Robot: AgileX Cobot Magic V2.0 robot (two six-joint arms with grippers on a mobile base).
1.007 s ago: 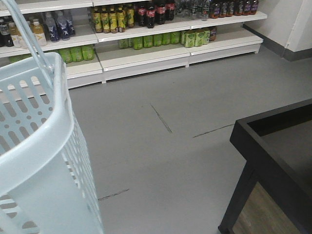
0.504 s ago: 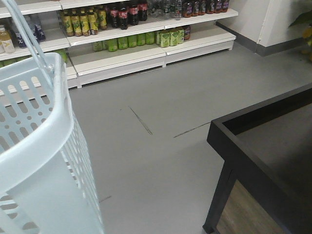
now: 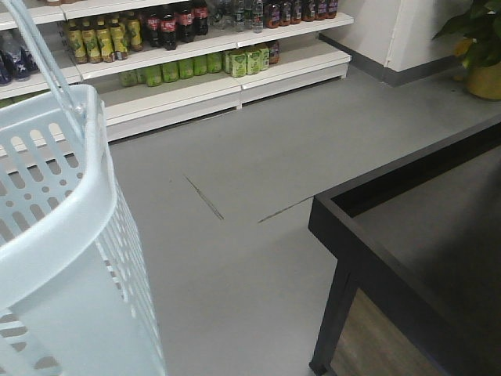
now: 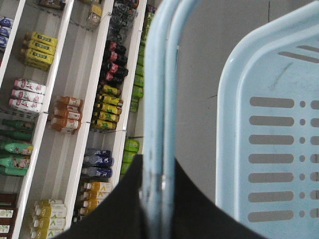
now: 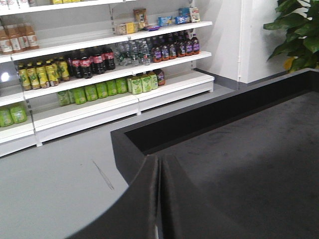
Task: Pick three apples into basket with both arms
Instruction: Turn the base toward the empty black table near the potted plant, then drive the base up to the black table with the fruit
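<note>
Basket carried toward the black worktop, no apples yet in sight

Front view: against a second ago, the drink shelves [image 3: 196, 78] have slid leftward, the black rimmed worktop [image 3: 368, 251] has come further into frame and a potted plant [image 3: 477, 39] is newly shown; the base is judged to be turning toward the worktop, so picking has not begun, and the basket [image 3: 78, 298] hangs at the left with its inside mostly hidden. Left wrist view: the left claw [image 4: 157, 199] is pinched round the handle [image 4: 157, 99], and no apples are seen in the slotted part of the basket shown. Right wrist view: the right claw [image 5: 159, 199] is pressed together on nothing, with the worktop's dark surface ahead, where no apples are shown
</note>
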